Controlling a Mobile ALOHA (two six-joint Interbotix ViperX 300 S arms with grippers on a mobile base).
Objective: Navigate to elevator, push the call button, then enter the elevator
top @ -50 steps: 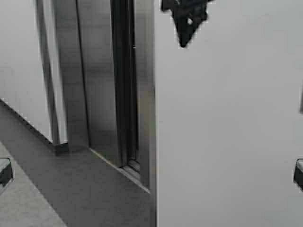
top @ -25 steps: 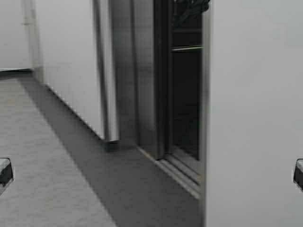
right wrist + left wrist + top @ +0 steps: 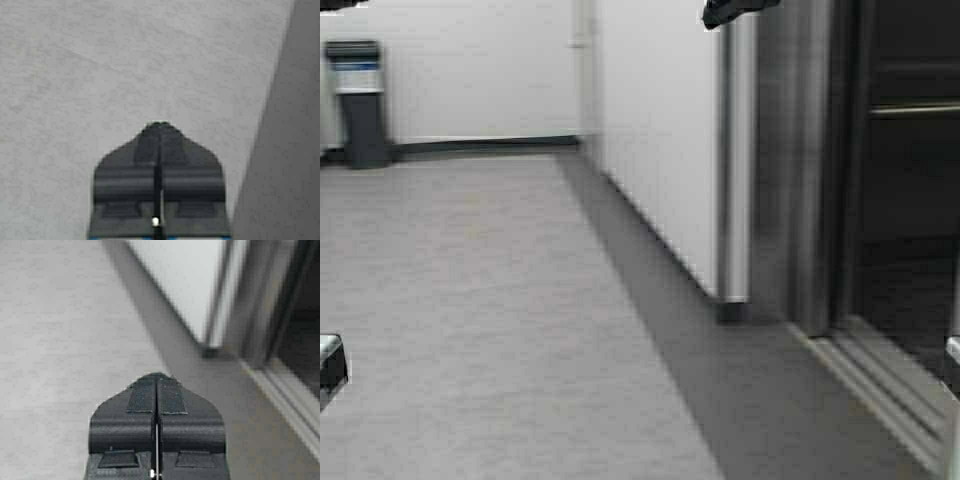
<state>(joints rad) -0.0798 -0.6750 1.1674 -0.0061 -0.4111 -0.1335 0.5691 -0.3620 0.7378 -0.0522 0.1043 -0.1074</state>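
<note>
We are at the last stage of the job, by our reading: the elevator (image 3: 880, 180) stands at the right edge of the high view, its steel frame running down from the top right, and the doorway beyond it shows a dark interior with a horizontal rail, so the doors look open. The threshold track (image 3: 880, 385) slants across the lower right corner. The call button is nowhere in sight, so we cannot place it. Our base sits at an angle to the opening, with the white wall (image 3: 655, 130) filling the upper middle of the frame and the grey floor (image 3: 490, 300) spreading over the left half; a dark bin with a blue label (image 3: 358, 100) stands against the far wall in the upper left. Both arms are held up and idle. The left gripper (image 3: 157, 382) has its fingers pressed together with nothing between them, pointing toward the floor near the door track. The right gripper (image 3: 159, 125) is likewise closed and empty, over bare floor. We judge the next move calls for turning the base to the right until the opening is square ahead, then driving straight in over the track, minding the frame on either side.
</note>
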